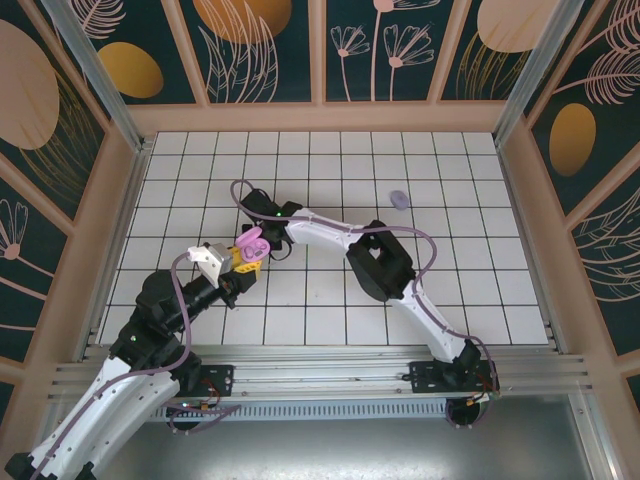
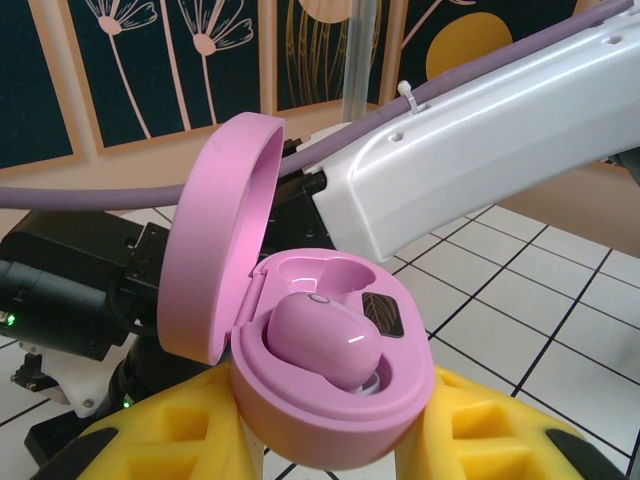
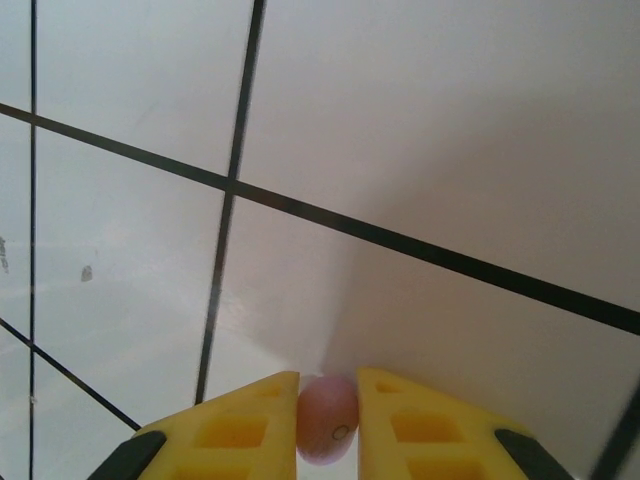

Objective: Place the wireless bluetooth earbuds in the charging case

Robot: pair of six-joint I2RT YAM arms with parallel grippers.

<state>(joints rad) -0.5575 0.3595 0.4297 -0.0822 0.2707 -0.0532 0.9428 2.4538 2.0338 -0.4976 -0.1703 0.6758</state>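
Note:
My left gripper [image 2: 328,435] is shut on the pink charging case [image 2: 330,400], one yellow finger on each side of its base. The case stands open with its lid [image 2: 215,240] tipped up to the left. One pink earbud [image 2: 322,340] sits in the near socket, and the far socket [image 2: 330,272] is empty. From above, the case [image 1: 252,243] is held left of the table's middle. My right gripper [image 3: 328,425] is shut on another pink earbud [image 3: 327,418], pinched between its yellow fingers just above the white tiles. The right wrist [image 1: 268,212] hangs just behind the case.
The right arm's white link [image 2: 480,150] crosses close above and behind the open case. A small lavender oval thing [image 1: 399,199] lies on the tiles at the back right. Wooden walls [image 1: 320,118] ring the tiled floor.

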